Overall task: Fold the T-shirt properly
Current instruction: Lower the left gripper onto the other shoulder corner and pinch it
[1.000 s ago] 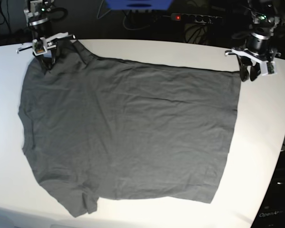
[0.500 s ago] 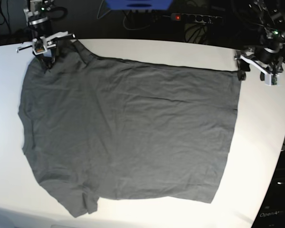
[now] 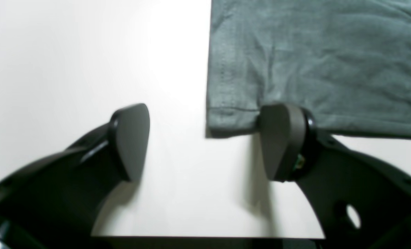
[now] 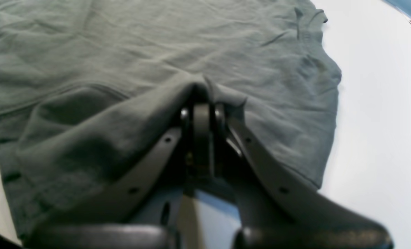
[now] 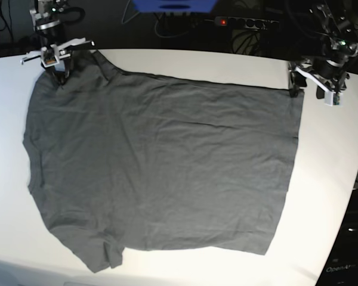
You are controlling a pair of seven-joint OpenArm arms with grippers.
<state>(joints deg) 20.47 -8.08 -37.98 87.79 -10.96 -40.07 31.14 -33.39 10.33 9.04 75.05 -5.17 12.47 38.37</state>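
Charcoal-grey cotton, the T-shirt [image 5: 161, 167] lies spread flat and lightly wrinkled over most of the white worktop [image 5: 334, 179], and every place here is told from it. In the base view its neck lies about midway down the left side, one sleeve toward the far left corner, the other sleeve near the front left edge, and its straight hem runs down the right side. The right claw [image 4: 202, 103] sits at the shirt's far left corner by the sleeve; its jaws are pressed together on a pinch of the cloth, which rises in a small ridge up to the fingertips while the fabric around it lies on the worktop. The left claw [image 3: 205, 141] stands at the shirt's far right corner, where the hem meets the far side seam. Its jaws are spread wide and hold nothing: one fingertip [image 3: 131, 138] is over bare worktop just beyond the hem, apart from the cloth, and the other [image 3: 283, 138] is at the very edge of the corner, though whether it touches the cloth I cannot tell. The hem corner itself lies flat, its stitched edge showing between the two fingertips. Behind the shirt's far edge, off the worktop, a dark power strip [image 5: 241, 22] with a red light lies among cables.
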